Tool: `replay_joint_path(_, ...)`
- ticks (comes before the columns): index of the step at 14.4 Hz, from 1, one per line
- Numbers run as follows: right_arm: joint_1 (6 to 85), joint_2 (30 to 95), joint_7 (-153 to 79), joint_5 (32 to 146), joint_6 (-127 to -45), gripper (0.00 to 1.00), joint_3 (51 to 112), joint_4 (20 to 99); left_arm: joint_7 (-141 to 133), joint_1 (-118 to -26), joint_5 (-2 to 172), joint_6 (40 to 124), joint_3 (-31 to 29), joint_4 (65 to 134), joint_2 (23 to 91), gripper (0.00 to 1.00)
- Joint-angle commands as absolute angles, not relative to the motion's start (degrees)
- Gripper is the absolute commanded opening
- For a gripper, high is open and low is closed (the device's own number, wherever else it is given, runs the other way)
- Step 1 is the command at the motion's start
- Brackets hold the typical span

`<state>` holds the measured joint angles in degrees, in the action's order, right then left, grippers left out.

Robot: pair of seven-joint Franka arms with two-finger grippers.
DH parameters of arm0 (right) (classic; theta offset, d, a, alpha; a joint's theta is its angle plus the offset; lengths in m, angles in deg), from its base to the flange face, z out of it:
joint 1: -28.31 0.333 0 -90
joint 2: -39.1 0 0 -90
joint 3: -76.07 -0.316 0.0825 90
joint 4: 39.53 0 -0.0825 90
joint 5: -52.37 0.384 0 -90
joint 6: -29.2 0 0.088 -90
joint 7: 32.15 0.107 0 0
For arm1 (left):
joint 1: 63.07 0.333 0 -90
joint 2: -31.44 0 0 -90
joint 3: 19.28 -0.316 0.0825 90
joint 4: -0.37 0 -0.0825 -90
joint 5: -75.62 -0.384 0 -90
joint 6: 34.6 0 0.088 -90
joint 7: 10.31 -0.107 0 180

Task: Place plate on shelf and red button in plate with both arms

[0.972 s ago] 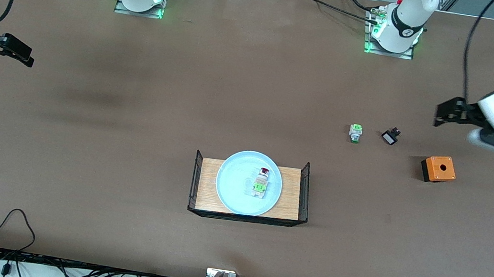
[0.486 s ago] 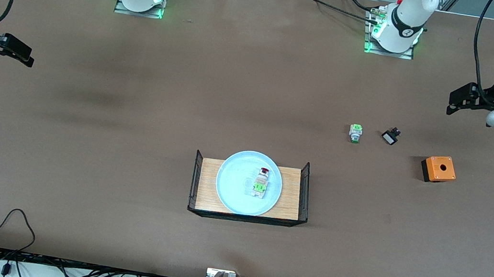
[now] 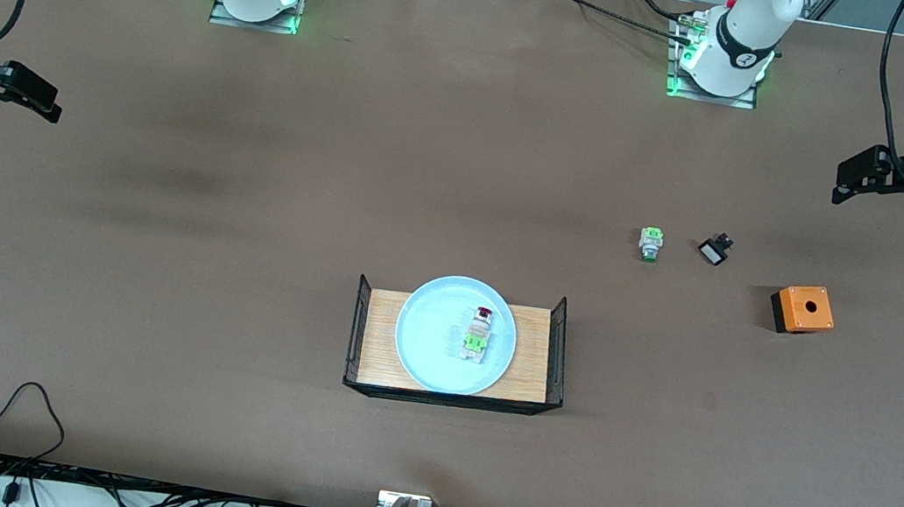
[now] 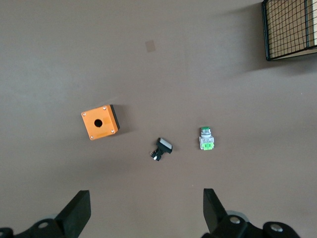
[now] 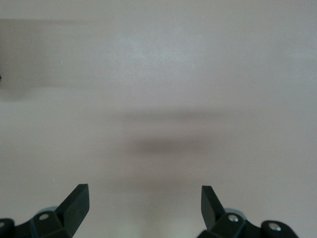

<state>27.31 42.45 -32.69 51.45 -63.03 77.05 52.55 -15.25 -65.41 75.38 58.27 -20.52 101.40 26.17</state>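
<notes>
One plate [image 3: 455,335], round and pale blue, rests on the wooden floor of a single black wire-sided tray [image 3: 364,334] that sits on the brown table [image 3: 239,259], and this tray serves as the landmark for everything else. One red button [image 3: 479,333] lies inside the plate, on its side, its dark-red cap pointing away from the front camera and its green middle piece nearer to that camera. Three loose parts lie on the table well apart from the tray, all farther from the front camera than it and toward the left arm's end: one green-capped switch [image 3: 651,243], one small black-and-white part [image 3: 714,251] just beside that switch, and one orange box [image 3: 802,309] with a round hole in its top, the farthest of the three from the tray. Two grippers are in view, both empty and both well apart from the tray. The left gripper [image 3: 857,174] hangs over bare table near the left arm's end, and the left wrist view shows its two fingers [image 4: 77,212] spread wide with nothing between them. The right gripper [image 3: 32,93] hangs over bare table at the right arm's end, its fingers [image 5: 74,202] likewise spread wide and holding nothing.
</notes>
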Motion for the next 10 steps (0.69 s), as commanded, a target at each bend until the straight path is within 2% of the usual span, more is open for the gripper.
replay_joint_path(1,27.35,42.00,-33.55,50.96,-62.21,1.00,77.21,52.23,-13.74,-65.62,74.30,56.19,-20.60,97.33,29.15,1.00)
replay_joint_path(10,27.35,42.00,-33.55,50.96,-62.21,1.00,77.21,52.23,-14.09,-65.00,74.57,56.36,-20.68,95.73,30.65,1.00)
